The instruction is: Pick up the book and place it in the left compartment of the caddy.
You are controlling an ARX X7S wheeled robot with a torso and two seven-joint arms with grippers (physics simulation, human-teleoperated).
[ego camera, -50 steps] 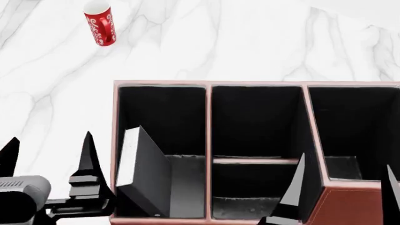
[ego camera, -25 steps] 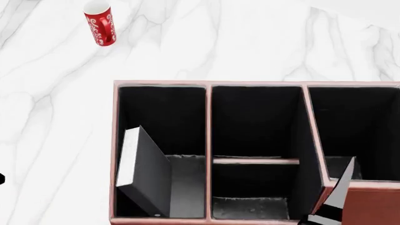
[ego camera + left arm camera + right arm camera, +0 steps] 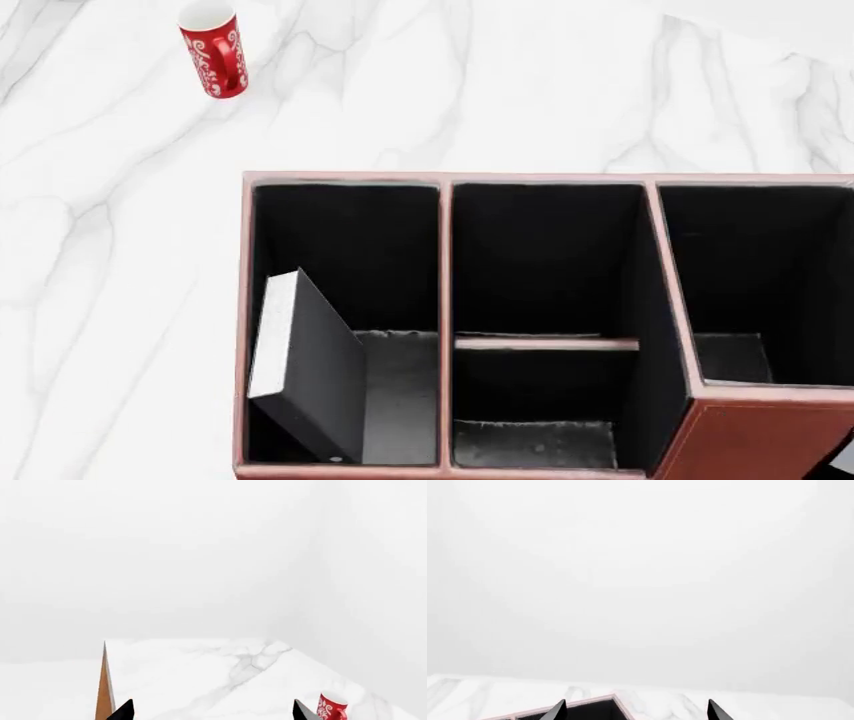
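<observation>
The black book [image 3: 315, 372] with white page edges stands tilted inside the caddy's left compartment [image 3: 400, 385], leaning toward the outer wall. The reddish-brown caddy [image 3: 347, 179] with pink rims fills the lower head view; one of its corners [image 3: 602, 700] shows in the right wrist view. Only a sliver of the right gripper appears in the head view. My left gripper [image 3: 212, 714] is open, with only its two dark fingertips [image 3: 124, 711] showing, over bare marble. My right gripper [image 3: 637, 714] is open too, its fingertips [image 3: 558, 711] spread over the caddy's corner. Nothing is held.
A red patterned mug [image 3: 214, 50] lies at the far left of the white marble table [image 3: 561, 90]; it also shows as the mug [image 3: 331, 708] beside my left fingertip. A thin brown sliver [image 3: 105, 690] stands next to the other left fingertip.
The left gripper has drawn back out of the head view, and the right one almost has. The book has not moved in the left compartment.
</observation>
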